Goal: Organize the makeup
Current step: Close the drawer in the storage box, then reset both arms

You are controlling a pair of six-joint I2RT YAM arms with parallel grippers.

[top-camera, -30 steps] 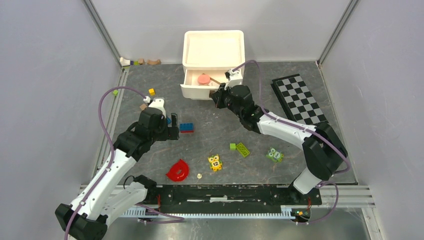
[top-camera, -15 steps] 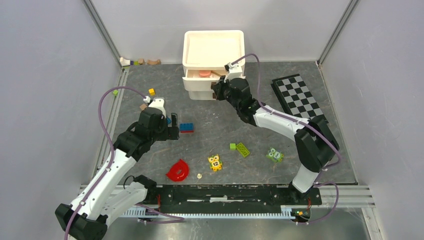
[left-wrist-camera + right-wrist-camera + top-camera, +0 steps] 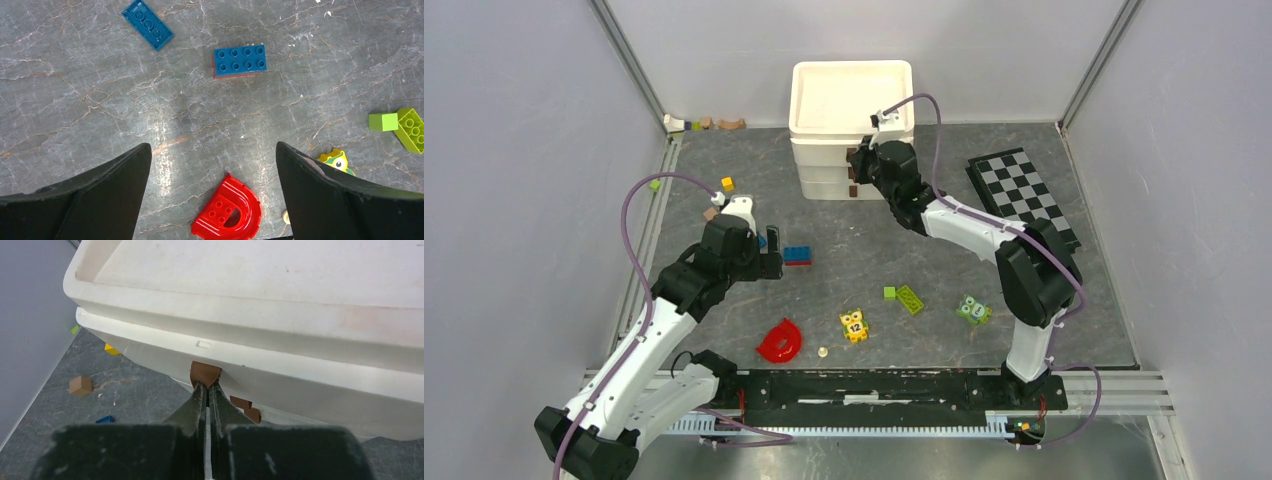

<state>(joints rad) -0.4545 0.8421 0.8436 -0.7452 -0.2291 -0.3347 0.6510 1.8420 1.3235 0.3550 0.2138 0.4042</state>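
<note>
**A:** Where is the makeup? I can't find a single piece.

**B:** Nor can I. None of it shows on the grey marbled table point(image 3: 724, 150). My guess is that it sits inside the white plastic drawer unit point(image 3: 824, 165) at the middle of the table's far edge. The unit's top drawer still sticks out slightly, but the contents are hidden.

**A:** And the arms?

**B:** The right gripper point(image 3: 207, 390) is clenched on nothing. Its tips are pressed against the small brown handle point(image 3: 205, 374) of the top drawer. The left gripper point(image 3: 212, 147) hangs released over the left half of the table, above a blue toy brick point(image 3: 240, 60) and a red half-ring piece point(image 3: 227, 212).

**A:** How would you handle things from here?

**B:** The unit looks like light, stiff, smooth plastic, so a hard pull could slide it across the table. I would pinch the handle across its flat sides and draw it straight out. Small cosmetics are probably light and slippery, and tubes and pencils roll, so I would grip them mid-length.
</note>
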